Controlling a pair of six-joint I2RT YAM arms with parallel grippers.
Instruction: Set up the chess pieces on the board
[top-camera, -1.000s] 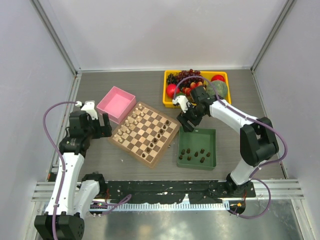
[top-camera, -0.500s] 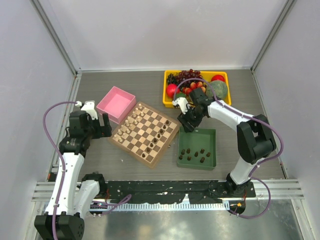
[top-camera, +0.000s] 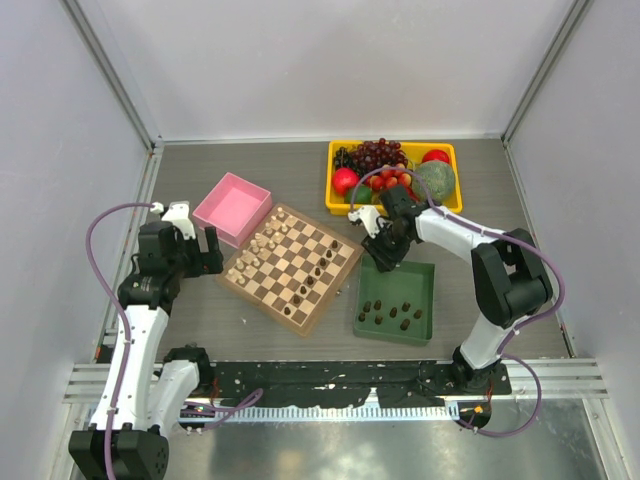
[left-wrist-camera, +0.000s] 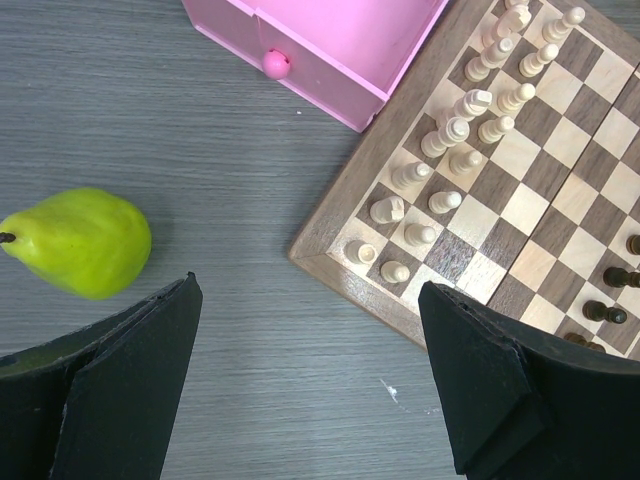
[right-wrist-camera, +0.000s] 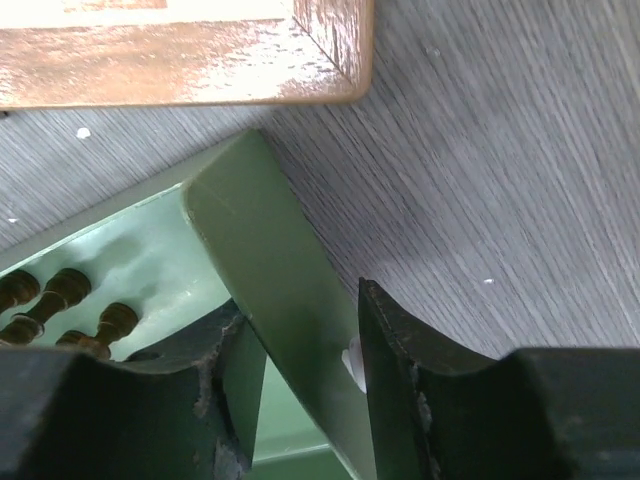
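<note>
The board (top-camera: 226, 277) lies tilted at mid-table; its pale corner (right-wrist-camera: 200, 60) shows at the top of the right wrist view. Several dark chess pieces (top-camera: 315, 275) stand along its right side. More of these dark pieces (top-camera: 392, 312) stand inside the green tray (top-camera: 432, 300), and three of them (right-wrist-camera: 60, 300) show in the right wrist view. My right gripper (top-camera: 385, 258) sits at the tray's far-left corner. It (right-wrist-camera: 300, 310) is closing on the tray's wall (right-wrist-camera: 270, 250), one finger inside, one outside. My left gripper (top-camera: 205, 255) hangs open left of the board (left-wrist-camera: 340, 250), holding nothing.
Cream pieces (top-camera: 262, 245) fill the board's left rows. A pink box (top-camera: 232, 208) stands just beyond the board's far-left edge. A yellow tray (top-camera: 452, 150) of fruit sits at the back right. A green pear (left-wrist-camera: 80, 240) lies on the table under my left arm.
My right gripper has dropped toward the green tray's far-left corner and its jaws have narrowed around the wall. The tray has shifted slightly. The left arm has stayed still.
</note>
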